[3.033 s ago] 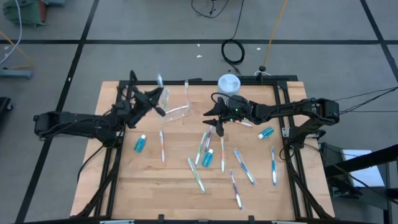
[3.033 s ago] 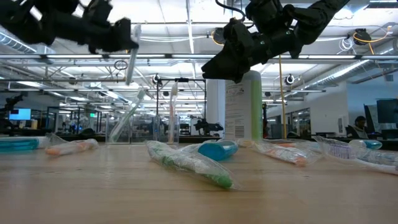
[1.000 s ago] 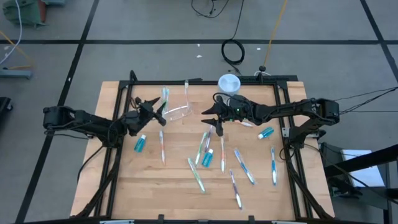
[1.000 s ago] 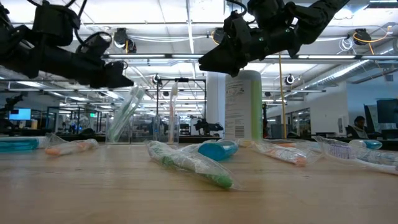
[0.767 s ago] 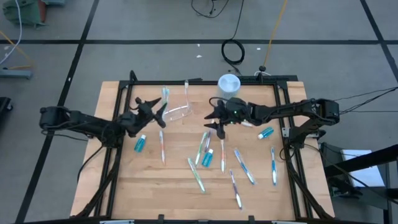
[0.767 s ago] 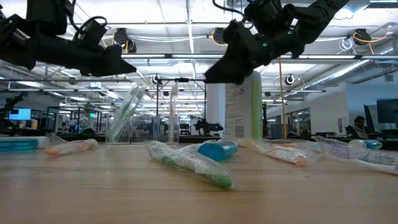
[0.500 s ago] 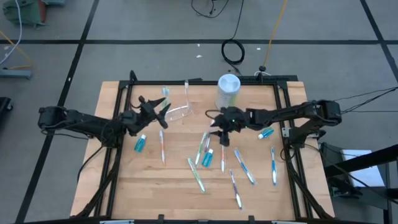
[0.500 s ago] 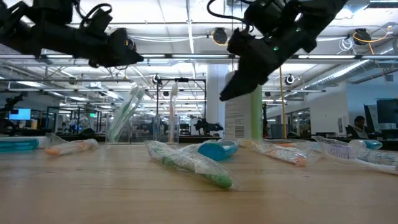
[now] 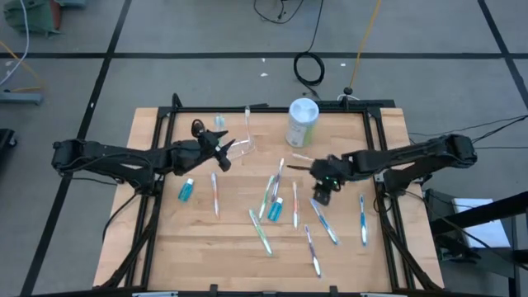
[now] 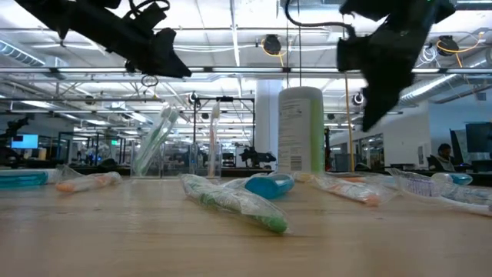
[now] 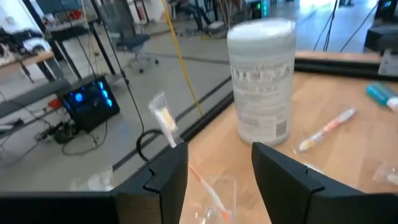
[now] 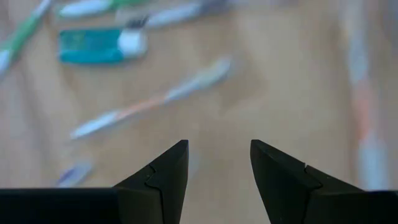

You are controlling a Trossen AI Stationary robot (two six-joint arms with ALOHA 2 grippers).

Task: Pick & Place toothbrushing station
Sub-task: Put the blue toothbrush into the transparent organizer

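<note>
Right fingers point(image 9: 321, 195) now over blurred toothbrushes point(image 12: 149, 102)

Toothbrushes point(image 9: 266, 235) litter table centre; bare wood point(image 9: 181, 247) front-left.

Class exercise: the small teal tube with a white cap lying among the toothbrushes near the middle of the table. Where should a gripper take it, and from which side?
Grip the small teal tube across its middle from straight above. It lies flat, toothbrushes close alongside, so the open right gripper should close across its narrow width.
</note>
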